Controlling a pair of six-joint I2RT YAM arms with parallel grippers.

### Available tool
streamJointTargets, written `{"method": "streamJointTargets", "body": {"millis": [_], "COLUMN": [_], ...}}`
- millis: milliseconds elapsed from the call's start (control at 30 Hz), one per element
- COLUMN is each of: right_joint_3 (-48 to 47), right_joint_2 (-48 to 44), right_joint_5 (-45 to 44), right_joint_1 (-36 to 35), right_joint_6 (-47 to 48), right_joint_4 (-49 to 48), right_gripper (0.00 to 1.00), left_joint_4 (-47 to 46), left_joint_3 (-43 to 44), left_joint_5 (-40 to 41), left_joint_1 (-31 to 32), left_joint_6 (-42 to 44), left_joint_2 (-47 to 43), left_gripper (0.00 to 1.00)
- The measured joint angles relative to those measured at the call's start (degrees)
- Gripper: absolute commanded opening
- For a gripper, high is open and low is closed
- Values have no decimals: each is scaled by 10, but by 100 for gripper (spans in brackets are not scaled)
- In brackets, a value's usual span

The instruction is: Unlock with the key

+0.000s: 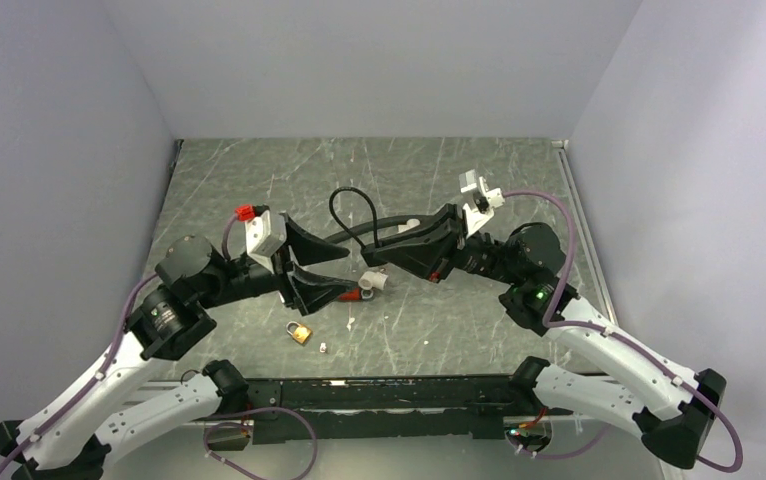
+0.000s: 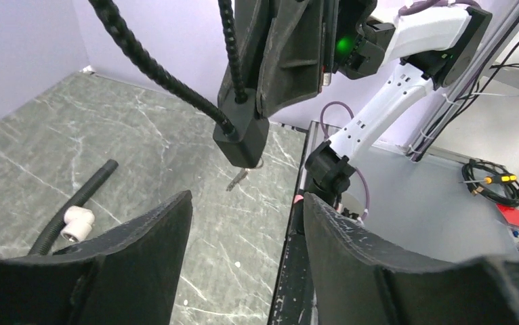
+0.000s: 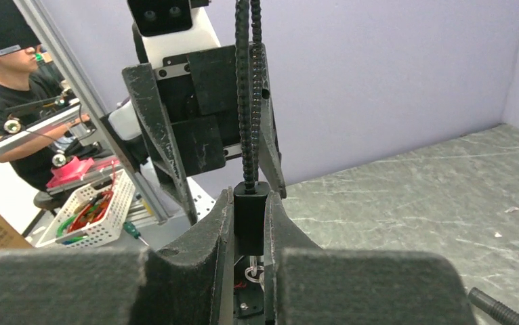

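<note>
The brass padlock (image 1: 299, 332) lies on the table near the front, below and left of both grippers. My right gripper (image 1: 371, 257) (image 3: 248, 196) is shut on a small black block (image 3: 250, 217) (image 2: 242, 135) with a black beaded cord (image 3: 245, 81) looping up from it. The tiny silvery key (image 2: 238, 179) dangles under that block, its ring (image 3: 252, 274) showing between my right fingers. My left gripper (image 1: 349, 272) (image 2: 246, 200) stands open just left of the block, with nothing between its fingers.
A black hose (image 2: 87, 186) with a white fitting (image 2: 77, 223) (image 1: 374, 282) lies under the grippers, beside a red piece with a metal ring end (image 1: 351, 296). A small white scrap (image 1: 323, 347) rests right of the padlock. The black front rail (image 1: 379, 385) borders the table.
</note>
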State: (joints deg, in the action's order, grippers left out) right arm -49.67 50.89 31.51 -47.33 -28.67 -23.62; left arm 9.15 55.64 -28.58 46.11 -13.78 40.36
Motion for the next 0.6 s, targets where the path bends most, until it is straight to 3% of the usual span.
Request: {"method": "streamJointTargets", "body": {"millis": [100, 467, 600], "right_joint_3": [0, 0, 0], "right_joint_2": [2, 10, 13], "right_joint_5": [9, 46, 49], "right_joint_1": [0, 3, 2], "right_joint_6": [-10, -31, -36], "right_joint_4": [-5, -39, -48], "right_gripper": [0, 0, 0], "left_joint_4": [-5, -52, -84], "left_joint_3": [6, 9, 9], "left_joint_5": [2, -35, -49], "left_joint_1": [0, 0, 0], "left_joint_6": [5, -6, -16], "left_joint_2": [4, 62, 63], "left_gripper": [65, 51, 58]}}
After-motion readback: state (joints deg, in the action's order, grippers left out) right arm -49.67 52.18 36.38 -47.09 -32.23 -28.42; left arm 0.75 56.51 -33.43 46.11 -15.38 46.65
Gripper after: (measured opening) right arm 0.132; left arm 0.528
